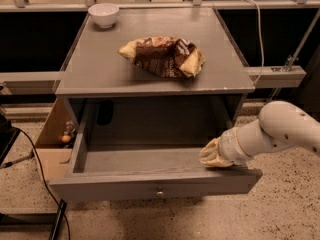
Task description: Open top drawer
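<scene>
Camera view takes in the top drawer (115,188) standing well out of the grey table (100,71), its long front panel facing the lens with the small round knob (160,192) at centre and the drawer floor showing behind it. The claw (214,154) sits inside the drawer at its right end, just behind the front panel and seemingly against its inner face; it is pressed together. The white arm (280,131) reaches in from the right, over the panel's right corner. On the table top lie a crumpled brown chip bag (162,56) and, at the far left corner, a white bowl (104,14).

By my reading the opening is nearly or fully done, in the last stretch of the pull. What remains calls for either a short straight draw toward the lens, kept level with the runners, or lifting the claw clear over the panel without bumping it.
</scene>
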You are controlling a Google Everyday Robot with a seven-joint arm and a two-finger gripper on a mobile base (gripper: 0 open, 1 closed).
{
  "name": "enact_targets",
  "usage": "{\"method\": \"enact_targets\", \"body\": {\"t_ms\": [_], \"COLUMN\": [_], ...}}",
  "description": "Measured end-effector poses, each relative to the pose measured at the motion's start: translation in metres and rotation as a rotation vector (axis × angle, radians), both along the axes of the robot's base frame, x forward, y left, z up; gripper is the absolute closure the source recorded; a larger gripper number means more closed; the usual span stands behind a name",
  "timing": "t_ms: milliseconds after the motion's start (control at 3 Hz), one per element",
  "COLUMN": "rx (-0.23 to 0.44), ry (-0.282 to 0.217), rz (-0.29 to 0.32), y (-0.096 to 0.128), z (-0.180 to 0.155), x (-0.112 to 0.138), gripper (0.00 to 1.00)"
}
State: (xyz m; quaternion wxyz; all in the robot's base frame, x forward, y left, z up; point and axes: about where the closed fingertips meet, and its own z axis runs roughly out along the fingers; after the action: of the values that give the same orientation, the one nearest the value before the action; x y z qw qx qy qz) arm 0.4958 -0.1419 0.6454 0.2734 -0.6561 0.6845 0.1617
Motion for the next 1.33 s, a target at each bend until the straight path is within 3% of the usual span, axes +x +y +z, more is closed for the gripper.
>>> {"method": "enact_targets", "body": {"t_ms": [1000,1333], "rx": [0.034,0.078], "ry": [0.007,-0.031], "rz": [0.021,0.002], "y": [0.002,0.01], "z": [0.009,0.007], "x": [-0.026,0.002], "gripper": [1.0,1.0]}}
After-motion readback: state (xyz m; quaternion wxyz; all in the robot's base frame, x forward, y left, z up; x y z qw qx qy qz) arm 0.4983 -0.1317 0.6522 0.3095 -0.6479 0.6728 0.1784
